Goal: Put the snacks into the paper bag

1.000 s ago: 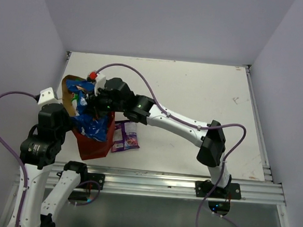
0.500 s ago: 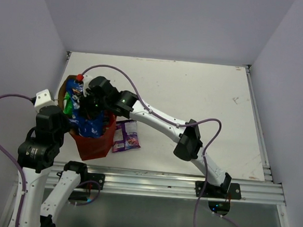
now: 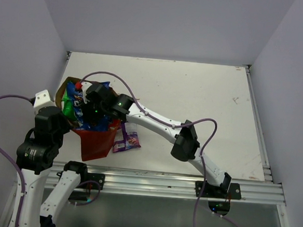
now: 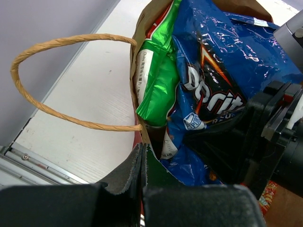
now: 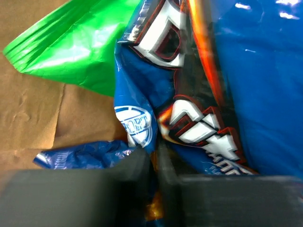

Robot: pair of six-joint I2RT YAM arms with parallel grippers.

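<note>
Stuffing the Doritos bag (image 4: pixel 213 71) into the paper bag (image 3: pixel 95 143).
Right claw (image 5: pixel 156 161), letting go of it, sits inside the bag's mouth beside the green chip bag (image 4: pixel 156 80); left claw (image 4: pixel 142 165) pinches the rim. Left to pack: the purple packet (image 3: pixel 126 139), on the desk (image 3: pixel 194 95) just beside the bag.

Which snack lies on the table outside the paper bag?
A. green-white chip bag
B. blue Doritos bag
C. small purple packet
C: the small purple packet lies on the table beside the paper bag; the blue Doritos bag and green-white chip bag are inside it.
</note>
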